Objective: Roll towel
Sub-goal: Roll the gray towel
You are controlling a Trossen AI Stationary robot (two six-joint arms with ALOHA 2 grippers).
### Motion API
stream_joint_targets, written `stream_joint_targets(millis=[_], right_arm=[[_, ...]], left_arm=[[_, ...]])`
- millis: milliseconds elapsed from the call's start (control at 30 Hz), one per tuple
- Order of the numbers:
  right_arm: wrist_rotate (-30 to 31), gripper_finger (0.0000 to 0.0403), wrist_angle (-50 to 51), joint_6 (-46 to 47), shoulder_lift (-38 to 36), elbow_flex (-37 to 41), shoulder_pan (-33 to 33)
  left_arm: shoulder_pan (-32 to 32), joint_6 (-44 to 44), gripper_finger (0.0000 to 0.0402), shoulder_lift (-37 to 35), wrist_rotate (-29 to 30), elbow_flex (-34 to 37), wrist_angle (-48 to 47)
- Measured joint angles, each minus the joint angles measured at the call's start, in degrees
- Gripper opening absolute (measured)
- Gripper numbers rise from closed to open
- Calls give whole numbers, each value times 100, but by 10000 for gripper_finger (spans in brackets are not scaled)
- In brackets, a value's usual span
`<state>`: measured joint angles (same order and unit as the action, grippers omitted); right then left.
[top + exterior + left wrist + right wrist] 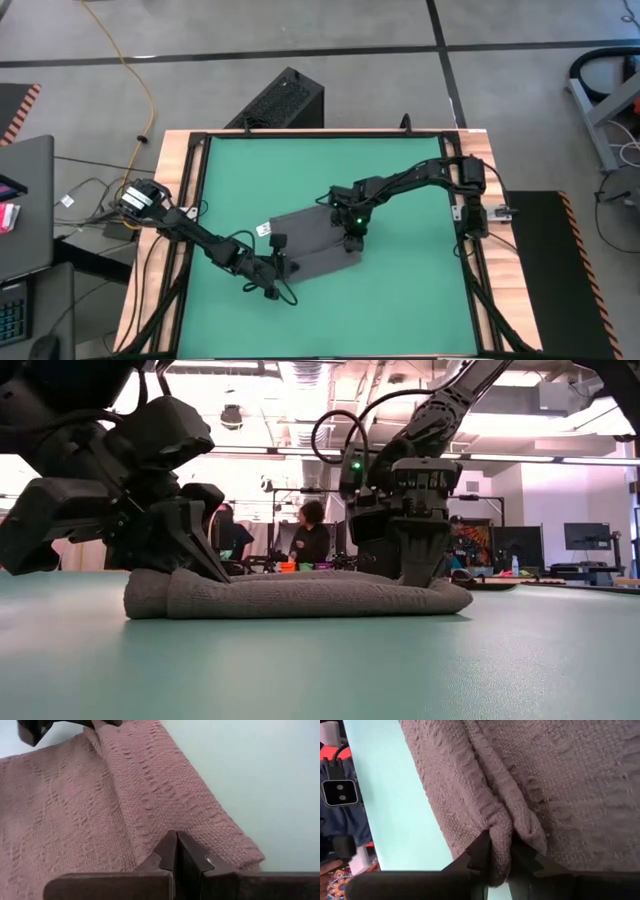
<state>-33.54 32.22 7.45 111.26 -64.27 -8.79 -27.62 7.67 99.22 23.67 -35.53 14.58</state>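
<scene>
The dark grey towel (315,238) lies flat on the green tabletop (400,300), with its near long edge turned over into a thick fold (300,595). Its small white label (265,231) is at the left end. My left gripper (283,262) is shut at the fold's left end (176,837). My right gripper (352,243) is opening on the fold at the towel's right end (501,855). My left gripper's shut fingertips (170,845) meet the top of the folded strip (165,815) near its left end, slanting down from the table's left. No cloth shows between the fingers. The towel lies on the table under them. My right gripper has a bunched ridge of the folded edge (502,827) between its two fingers, at the towel's right end. The fingers point down from above (420,575). Several layers are gathered between the fingers. The towel rests on the table around it.
Green tabletop lies bare to the near and right sides of the towel (420,310). A wooden frame (180,180) borders the table. A black box (280,100) stands beyond the far edge. People sit in the room behind (310,530).
</scene>
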Motion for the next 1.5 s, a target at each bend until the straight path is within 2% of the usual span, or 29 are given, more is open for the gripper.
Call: stream_joint_targets(millis=[133,267,533,700,900,1033,1133,1200,1233,1300,1400,1500], right_arm=[[-184,80,-31,-289,-141,20,-42],[25,83,221,-481,-240,20,-40],[41,116,1368,-980,-245,18,-135],[311,124,1913,-1308,-475,29,-231],[258,123,1832,-1819,-1577,-36,-446],[223,126,1224,-1852,-2765,-111,-604],[288,135,794,-1861,-3663,-118,-317],[752,144,731,-1882,-4105,-124,181],[1234,149,810,-1977,-4255,-124,486],[2604,161,1143,-2362,-4420,-81,1316],[4152,185,1409,-2634,-4272,124,2537],[4911,214,772,-2596,-3791,472,3410]], left_arm=[[0,-52,0,4,-31,2,0],[0,-48,0,7,-45,4,-1],[-7,-59,0,13,-202,24,50],[-4,-155,0,15,-222,24,47],[-4,-250,0,17,-250,22,28],[-4,-326,0,17,-281,19,21],[-4,-608,0,17,-308,17,41],[-4,-813,0,17,-423,3,35],[-4,-899,0,17,-497,-4,37],[9,-1010,0,17,-582,-7,49],[37,-1013,0,17,-616,-7,41],[46,-1249,0,16,-723,-12,7]])
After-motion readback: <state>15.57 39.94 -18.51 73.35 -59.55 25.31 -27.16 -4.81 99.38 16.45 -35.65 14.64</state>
